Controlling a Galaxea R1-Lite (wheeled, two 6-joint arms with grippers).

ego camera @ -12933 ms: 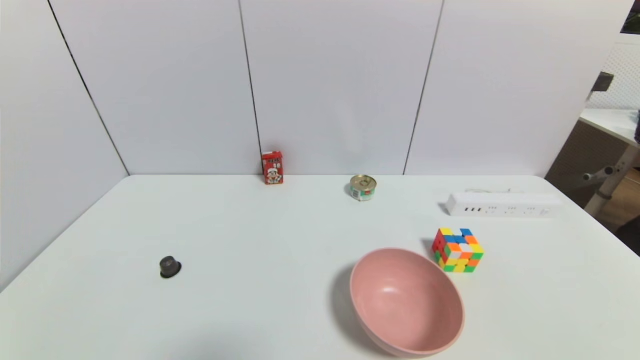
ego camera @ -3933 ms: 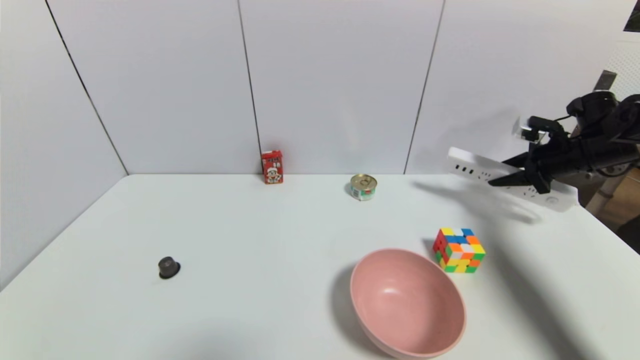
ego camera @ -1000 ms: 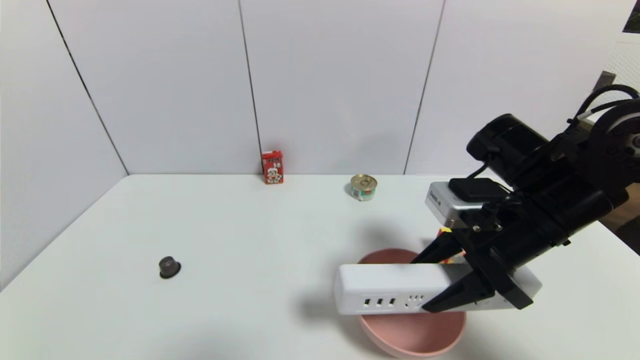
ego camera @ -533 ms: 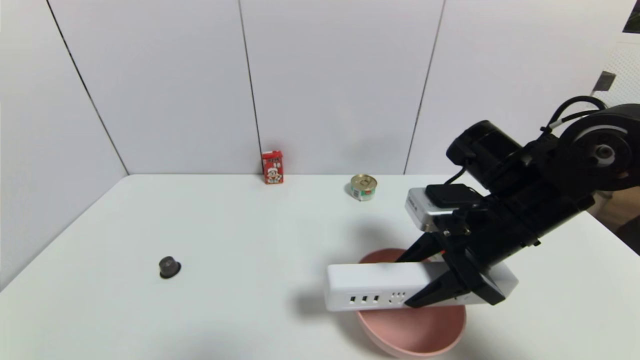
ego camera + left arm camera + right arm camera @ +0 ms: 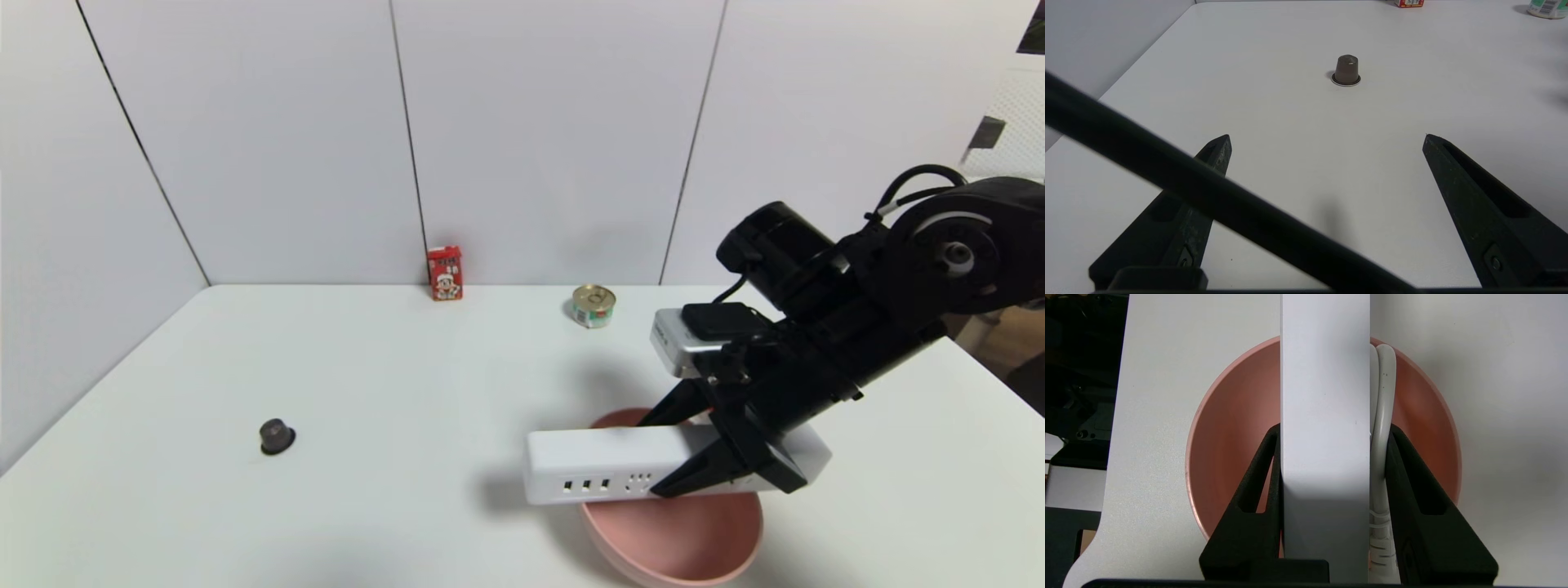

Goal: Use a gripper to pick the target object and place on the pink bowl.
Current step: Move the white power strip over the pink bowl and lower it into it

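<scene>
The power strip (image 5: pixel 604 474) is held clamped, cord included, by the right tool (image 5: pixel 682 447) over the pink bowl (image 5: pixel 678 551); lowering and release remain. The left tool (image 5: pixel 1327 141) is parked wide.

No lettering can be read — the red carton (image 5: pixel 445 273) at the far wall bears a cartoon figure and blurred print, and the tin (image 5: pixel 593 306) beside it a label too small to read.

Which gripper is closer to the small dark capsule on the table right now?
Left. The left gripper hovers open with the capsule just ahead of it. The right gripper is across the table, holding the power strip over the pink bowl.
</scene>
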